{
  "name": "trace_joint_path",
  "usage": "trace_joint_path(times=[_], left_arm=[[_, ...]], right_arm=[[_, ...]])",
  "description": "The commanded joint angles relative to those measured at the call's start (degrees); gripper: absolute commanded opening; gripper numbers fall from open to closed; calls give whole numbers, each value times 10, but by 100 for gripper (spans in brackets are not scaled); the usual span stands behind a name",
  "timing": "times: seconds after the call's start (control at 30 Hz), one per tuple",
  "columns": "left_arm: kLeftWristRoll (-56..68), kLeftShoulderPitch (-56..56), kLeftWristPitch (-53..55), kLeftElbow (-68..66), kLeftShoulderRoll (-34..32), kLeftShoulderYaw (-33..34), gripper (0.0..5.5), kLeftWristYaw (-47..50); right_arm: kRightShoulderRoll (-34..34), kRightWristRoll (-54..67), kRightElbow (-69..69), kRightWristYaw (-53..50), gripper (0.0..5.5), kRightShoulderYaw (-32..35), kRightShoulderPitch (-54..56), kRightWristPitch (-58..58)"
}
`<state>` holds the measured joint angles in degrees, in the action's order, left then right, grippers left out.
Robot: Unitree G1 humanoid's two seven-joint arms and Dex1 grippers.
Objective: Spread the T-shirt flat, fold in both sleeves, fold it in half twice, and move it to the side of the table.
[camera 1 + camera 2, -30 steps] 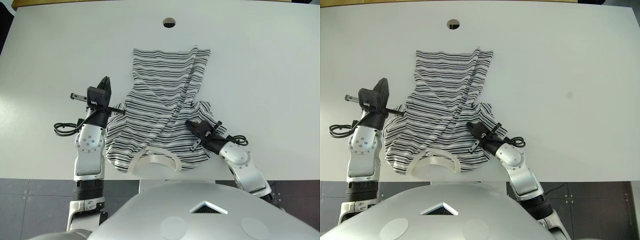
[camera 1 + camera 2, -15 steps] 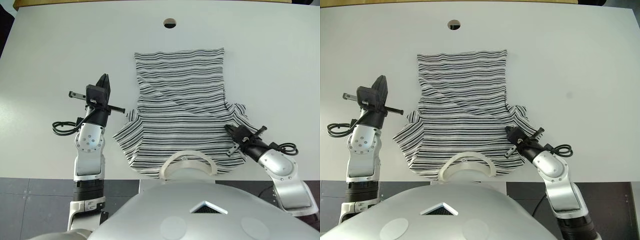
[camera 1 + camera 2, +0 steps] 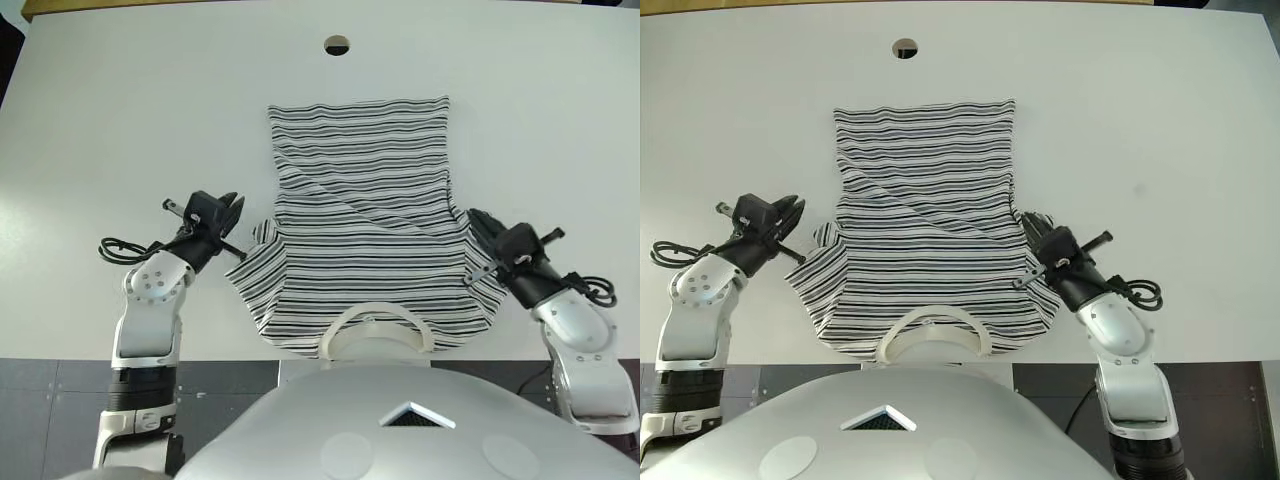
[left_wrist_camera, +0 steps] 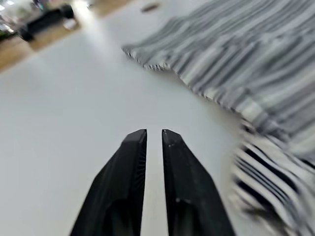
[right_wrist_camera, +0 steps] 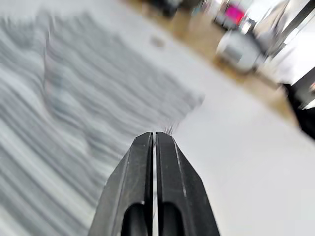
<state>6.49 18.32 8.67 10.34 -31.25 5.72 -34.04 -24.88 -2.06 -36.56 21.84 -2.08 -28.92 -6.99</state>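
Now the T-shirt (image 3: 365, 190) lies spread on the table (image 3: 120, 110), both sleeves out ready for folding. My left gripper (image 3: 232, 203), narrowly parted and empty, hovers just beside its left sleeve (image 3: 255, 250). My right gripper (image 3: 479, 220), fingers pressed together on nothing visible, sits at its right sleeve (image 3: 485, 290).

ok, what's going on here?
A two-armed robot is laying out a striped T-shirt on a white table. The shirt lies mostly spread, collar nearest the robot, with a diagonal crease across the body and neither sleeve folded in yet. The left gripper sits on bare table just beside the left sleeve, slightly open. The right gripper is at the shirt's right edge, shut, with no cloth visibly clamped.
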Motion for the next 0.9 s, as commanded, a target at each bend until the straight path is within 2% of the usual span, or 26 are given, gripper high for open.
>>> trace_joint_path(times=[0.03,0.23,0.33,0.57,0.77,0.9], left_arm=[[37,24,-49,-14,-66,38,128,-96],[55,51,-106,-85,-117,37,230,-203],[71,64,-107,-110,-136,31,230,-259],[116,58,-103,-136,-149,60,230,-306],[210,88,-72,-83,-153,100,230,-369],[244,110,-55,-43,-149,103,230,-397]], right_arm=[[19,5,-7,-14,10,4,14,26],[30,-11,24,-27,10,-2,33,43],[31,-21,39,-28,10,-13,43,49],[32,-21,56,-25,10,-13,41,59],[29,-21,69,-21,10,-11,38,70],[28,-22,76,-19,10,-12,40,72]])
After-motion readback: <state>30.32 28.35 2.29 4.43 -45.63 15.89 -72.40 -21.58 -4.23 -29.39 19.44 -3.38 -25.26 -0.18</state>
